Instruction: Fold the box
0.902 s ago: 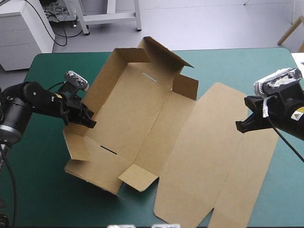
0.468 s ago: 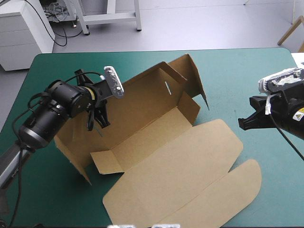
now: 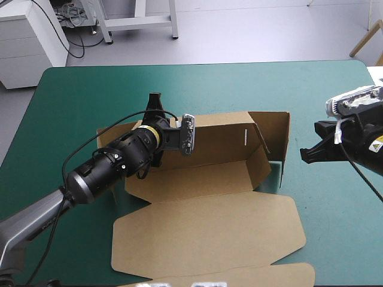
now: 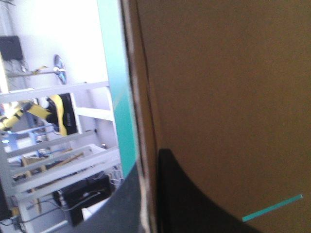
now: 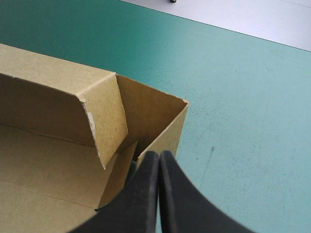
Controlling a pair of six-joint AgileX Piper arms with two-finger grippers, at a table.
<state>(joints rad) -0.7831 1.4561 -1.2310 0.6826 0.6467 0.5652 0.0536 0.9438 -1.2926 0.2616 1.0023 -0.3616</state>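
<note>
Brown box [image 3: 203, 179] sits approx mid-table as a half-built open tray. Far long wall is up. R end wall [image 3: 278, 137] is up too, w/ a flap [image 5: 104, 116] turned inward at that corner. Floor is flat, and the lid [image 3: 203, 230] lies flat off the box's near side, running out of view. A thin slot [image 3: 245, 136] is cut in the far wall toward the box's R end; the L wrist view shows it as a teal-green line [image 4: 272, 208]. Teal-green cover [image 3: 78, 95] is bare off the box's L, far & R sides.

L gripper [image 3: 155, 110] is at the box's far wall, toward its L end, w/ the arm reaching in over the box's L side. In the wrist view the wall's edge runs between the black fingers [image 4: 180, 204], one on each side, pinching the board.

R gripper [image 3: 302, 155] hovers off the box's R end, apart from it, no contact. Its fingers [image 5: 146, 194] are pressed together into one point w/ nothing between them. The box's R end corner lies ahead of the tip.
</note>
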